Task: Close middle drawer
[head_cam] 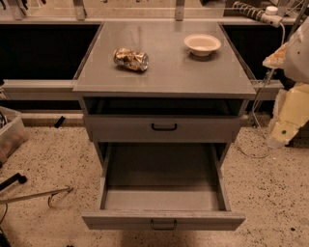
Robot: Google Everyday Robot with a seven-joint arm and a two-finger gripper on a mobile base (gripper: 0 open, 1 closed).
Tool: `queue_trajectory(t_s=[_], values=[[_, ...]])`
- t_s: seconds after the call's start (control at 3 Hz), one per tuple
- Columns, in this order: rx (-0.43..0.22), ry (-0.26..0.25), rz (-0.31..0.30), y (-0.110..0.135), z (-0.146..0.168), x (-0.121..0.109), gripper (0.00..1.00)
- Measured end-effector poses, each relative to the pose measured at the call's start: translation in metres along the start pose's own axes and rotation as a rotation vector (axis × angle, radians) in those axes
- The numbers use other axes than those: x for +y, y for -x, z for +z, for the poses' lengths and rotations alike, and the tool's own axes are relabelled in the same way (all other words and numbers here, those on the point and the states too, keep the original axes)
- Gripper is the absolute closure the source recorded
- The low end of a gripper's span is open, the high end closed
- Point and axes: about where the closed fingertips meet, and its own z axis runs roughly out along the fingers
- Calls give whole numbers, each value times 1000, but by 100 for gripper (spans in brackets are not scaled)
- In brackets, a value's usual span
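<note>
The middle drawer (163, 220) is a grey metal drawer with a small black centre handle. It is pulled far out toward me, and its deep plain tray (161, 169) is empty. Above it, the taller-fronted top drawer (164, 128) stands slightly out from the cabinet, with a dark gap under the cabinet top. The lowest drawer is hidden beneath the open one. My gripper (284, 126) is the cream-coloured part at the right edge. It hangs beside the cabinet at a height above its top, well to the right of and above the middle drawer's front, touching nothing.
On the cabinet top (164, 77) lie a crushed can (131, 59) and a white bowl (202, 44). A power strip (258, 13) and a hanging cable are at the back right. A plastic bin (9, 132) and a metal bar (36, 195) are on the speckled floor at left.
</note>
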Motion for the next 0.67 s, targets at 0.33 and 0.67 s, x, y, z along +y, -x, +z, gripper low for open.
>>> queue_trajectory(t_s=[0.33,0.67], values=[[0,0,0,0,0,0,0],[-21,-2,16,-4,15,8,0]])
